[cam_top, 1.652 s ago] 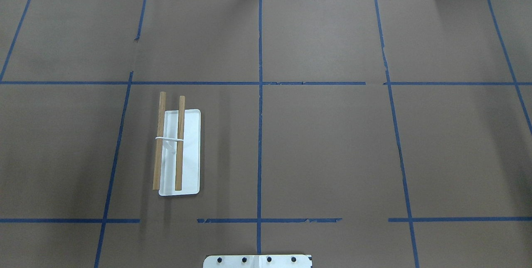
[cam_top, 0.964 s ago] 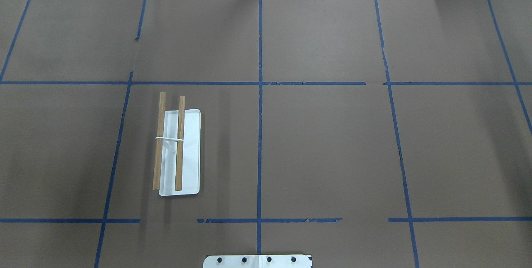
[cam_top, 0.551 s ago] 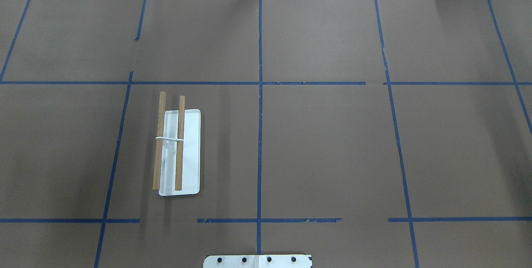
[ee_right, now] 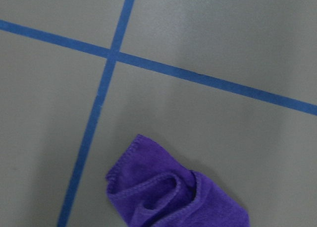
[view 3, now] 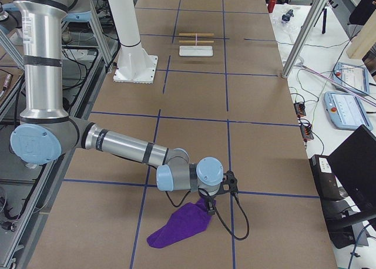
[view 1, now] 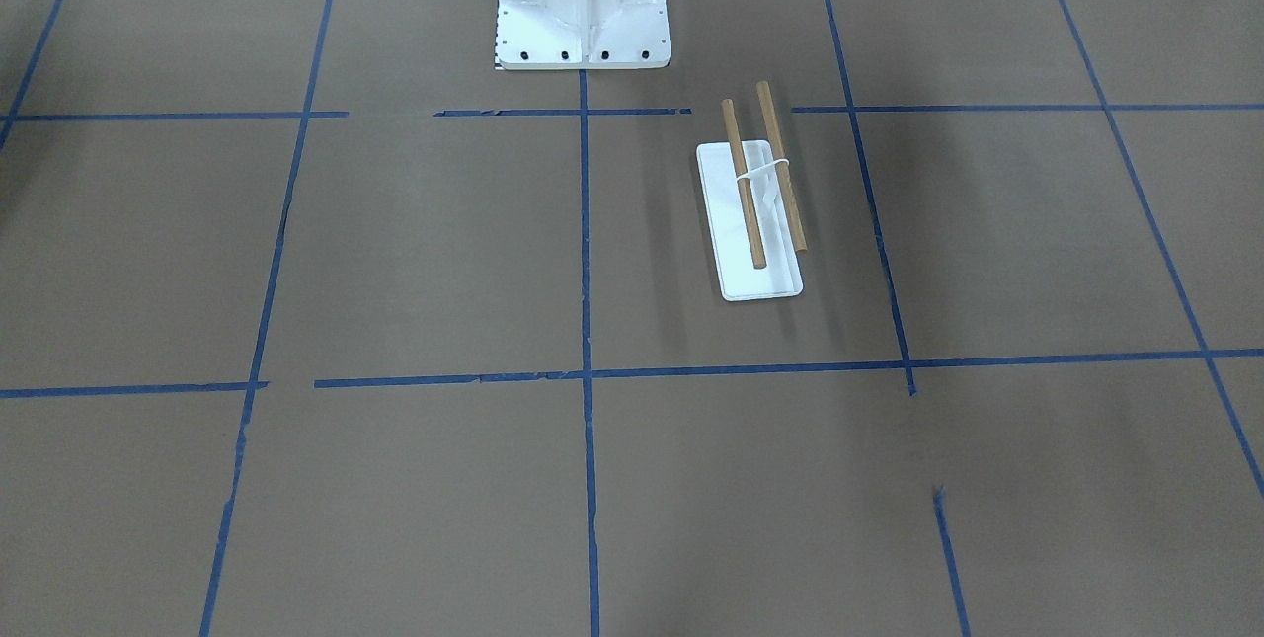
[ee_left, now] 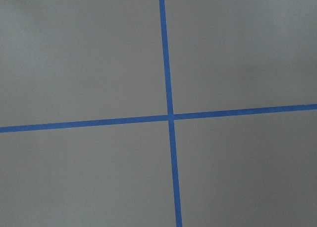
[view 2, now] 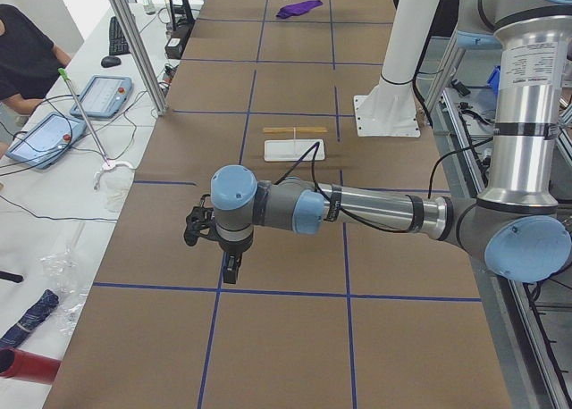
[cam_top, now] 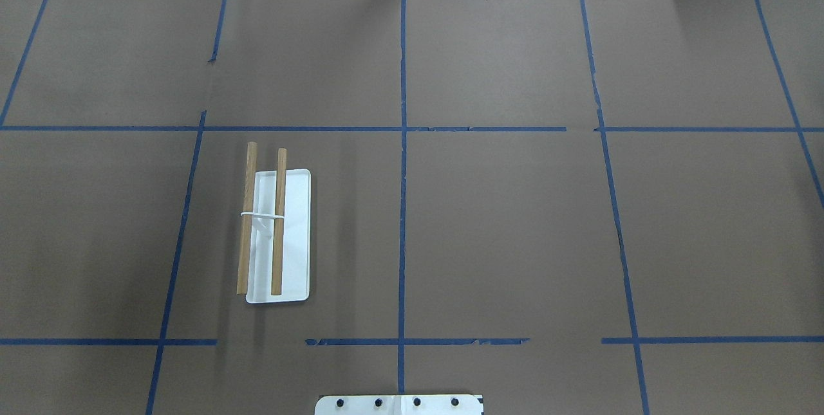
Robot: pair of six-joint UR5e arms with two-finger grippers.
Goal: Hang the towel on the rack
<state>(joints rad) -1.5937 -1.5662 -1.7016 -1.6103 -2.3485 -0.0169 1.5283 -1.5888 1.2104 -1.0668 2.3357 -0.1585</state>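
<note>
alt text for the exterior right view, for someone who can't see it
The right gripper hangs over the edge of a crumpled purple towel on the brown table. Far off, the rack stands bare near a white pedestal.

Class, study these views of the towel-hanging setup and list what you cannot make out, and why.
1. Left end effector: open or shut unclear; shows only in the exterior left view, small and dark.
2. Right end effector: state, and contact with the towel, unclear; exterior views only.
3. Towel's full shape: cut by the right wrist view's bottom edge; outside both the overhead and front-facing views.
</note>
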